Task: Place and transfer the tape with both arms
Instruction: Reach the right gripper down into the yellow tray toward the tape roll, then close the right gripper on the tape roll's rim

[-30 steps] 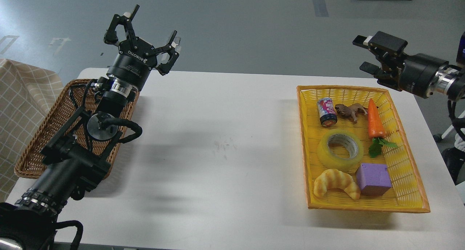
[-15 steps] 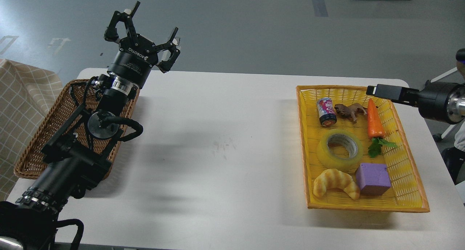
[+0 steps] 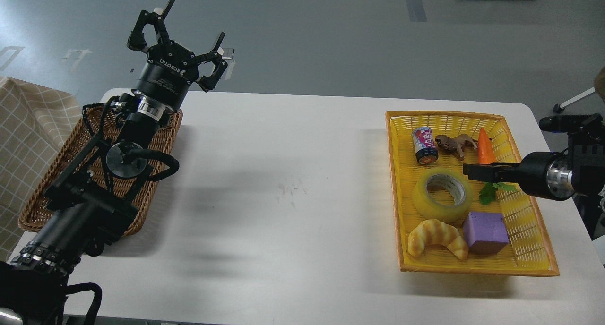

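The tape (image 3: 442, 189) lies flat in the yellow basket (image 3: 529, 230), about the middle of it, core hole facing up. Relative to the tape: a croissant toy (image 3: 437, 237) is just below it twd the near rim, a purple block (image 3: 486, 232) near-right, a carrot (image 3: 485, 145) far-right, a small can (image 3: 425, 145) and an animal figure (image 3: 456, 144) on the far side. The right gripper (image 3: 475, 170) is seen edge-on, just right of the tape and over the basket; its fingers look as one dark bar, so I cannot tell if it is released or clenched. The left gripper (image 3: 182, 48) is well apart from the tape, above the wicker basket (image 3: 42, 207), w/ claw spread wide and holding nothing. I judge the roll to be light and stiff, the outer film smooth and a bit slippery, not fragile. Best hold prob. is across the ring wall: one finger inside the cardboard core, one on the outer side. Neighbours are close, so the approach needs care.
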Robot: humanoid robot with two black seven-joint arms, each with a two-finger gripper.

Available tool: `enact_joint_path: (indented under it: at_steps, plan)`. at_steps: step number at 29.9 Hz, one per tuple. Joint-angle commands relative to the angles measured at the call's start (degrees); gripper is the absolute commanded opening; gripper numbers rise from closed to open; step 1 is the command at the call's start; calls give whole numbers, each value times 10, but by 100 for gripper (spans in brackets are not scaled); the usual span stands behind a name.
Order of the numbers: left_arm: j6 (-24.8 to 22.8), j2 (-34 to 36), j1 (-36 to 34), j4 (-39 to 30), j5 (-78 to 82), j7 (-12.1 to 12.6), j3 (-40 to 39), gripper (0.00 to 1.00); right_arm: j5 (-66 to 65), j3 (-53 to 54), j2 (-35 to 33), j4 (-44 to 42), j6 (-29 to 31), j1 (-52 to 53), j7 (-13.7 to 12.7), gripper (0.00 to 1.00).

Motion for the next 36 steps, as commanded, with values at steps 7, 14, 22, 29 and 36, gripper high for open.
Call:
enact_joint_path:
  at_steps: [7, 14, 22, 29, 36]
  plan:
    - [0, 4, 1, 1, 0, 0, -5, 98, -37, -4, 27, -13, 0, -15, 0, 94]
    - [0, 3, 1, 0, 0, 0, -5, 98, -60, -13, 36, -27, 0, -17, 1, 82]
    - [0, 1, 1, 0, 0, 0, -6, 98, -60, -15, 51, -36, 0, -18, 1, 77]
    - [0, 1, 1, 1, 0, 0, -6, 98, -61, -37, 63, -38, 0, -12, 1, 68]
    - [0, 1, 1, 1, 0, 0, -6, 98, -73, -40, 69, -38, 0, -15, -2, 53]
